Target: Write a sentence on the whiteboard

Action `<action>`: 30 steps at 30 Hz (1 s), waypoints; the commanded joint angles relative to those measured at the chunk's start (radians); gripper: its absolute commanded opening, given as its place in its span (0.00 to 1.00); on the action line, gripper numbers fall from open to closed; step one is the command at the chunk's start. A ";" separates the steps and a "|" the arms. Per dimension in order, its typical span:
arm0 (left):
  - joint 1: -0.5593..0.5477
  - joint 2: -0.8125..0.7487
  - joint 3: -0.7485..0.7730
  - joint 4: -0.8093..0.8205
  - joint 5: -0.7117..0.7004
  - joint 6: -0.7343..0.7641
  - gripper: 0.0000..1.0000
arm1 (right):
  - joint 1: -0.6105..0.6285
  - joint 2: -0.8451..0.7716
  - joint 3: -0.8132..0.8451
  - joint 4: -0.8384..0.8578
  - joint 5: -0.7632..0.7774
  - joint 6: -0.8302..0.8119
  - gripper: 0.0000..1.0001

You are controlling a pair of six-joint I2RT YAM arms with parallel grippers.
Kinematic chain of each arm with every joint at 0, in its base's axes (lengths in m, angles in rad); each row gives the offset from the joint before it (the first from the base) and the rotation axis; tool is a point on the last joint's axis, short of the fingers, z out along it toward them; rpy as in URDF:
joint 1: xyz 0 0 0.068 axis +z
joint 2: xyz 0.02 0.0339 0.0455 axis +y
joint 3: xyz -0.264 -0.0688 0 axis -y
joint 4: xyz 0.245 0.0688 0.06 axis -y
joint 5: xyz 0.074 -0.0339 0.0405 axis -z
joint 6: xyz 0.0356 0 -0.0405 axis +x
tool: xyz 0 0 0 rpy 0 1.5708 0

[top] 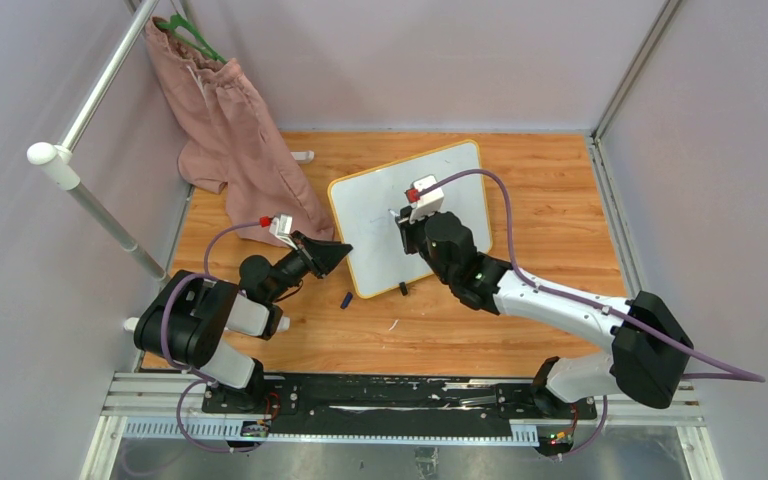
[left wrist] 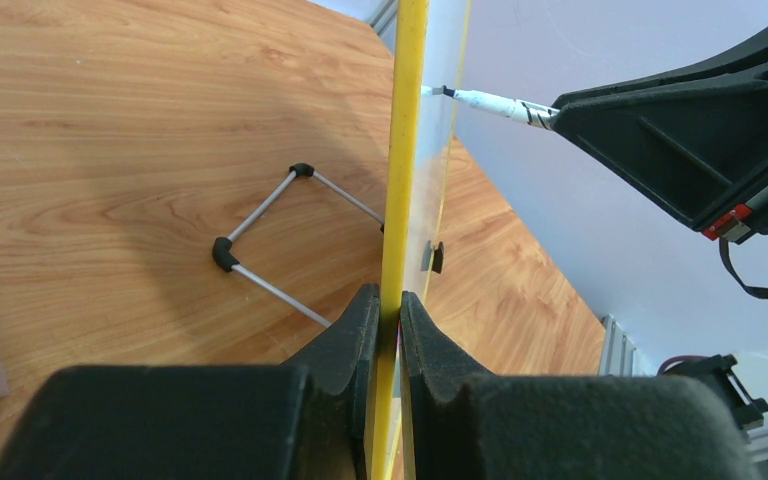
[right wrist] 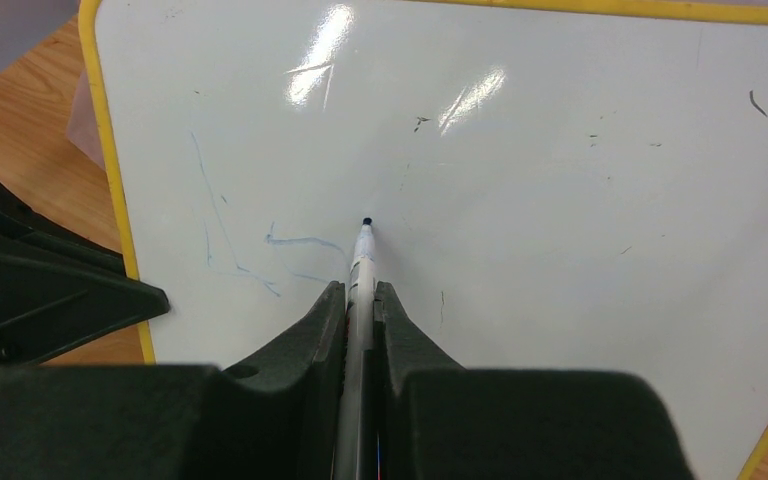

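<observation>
The whiteboard (top: 370,205), white with a yellow frame, stands propped on the wooden table. My left gripper (top: 345,250) is shut on its left edge; in the left wrist view the frame (left wrist: 400,200) runs edge-on between the jaws (left wrist: 387,300). My right gripper (top: 403,222) is shut on a white marker (right wrist: 360,275) with a dark blue tip touching the board (right wrist: 560,200). Only a few faint blue strokes (right wrist: 295,242) of the sentence show, left of the tip; no words are readable. The marker also shows in the left wrist view (left wrist: 485,102).
A pink garment (top: 235,140) hangs from a rail at the back left. A small dark cap (top: 346,299) lies on the table in front of the board. The board's wire stand with black feet (left wrist: 260,235) shows behind it. Grey walls enclose the table.
</observation>
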 commanded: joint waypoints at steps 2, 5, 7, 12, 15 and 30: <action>-0.005 -0.031 -0.006 0.055 0.003 0.013 0.00 | -0.019 -0.008 -0.019 -0.044 0.024 0.027 0.00; -0.005 -0.032 -0.006 0.055 0.003 0.013 0.00 | -0.019 -0.020 -0.041 -0.051 0.025 0.035 0.00; -0.005 -0.033 -0.008 0.055 0.003 0.013 0.00 | -0.019 -0.029 -0.058 -0.054 0.027 0.043 0.00; -0.005 -0.035 -0.007 0.055 0.005 0.012 0.00 | -0.019 -0.045 -0.089 -0.063 0.029 0.055 0.00; -0.005 -0.036 -0.006 0.055 0.006 0.012 0.00 | -0.019 -0.050 -0.098 -0.066 0.030 0.059 0.00; -0.008 -0.043 -0.008 0.055 0.010 0.013 0.00 | -0.035 -0.017 -0.011 -0.071 0.050 0.027 0.00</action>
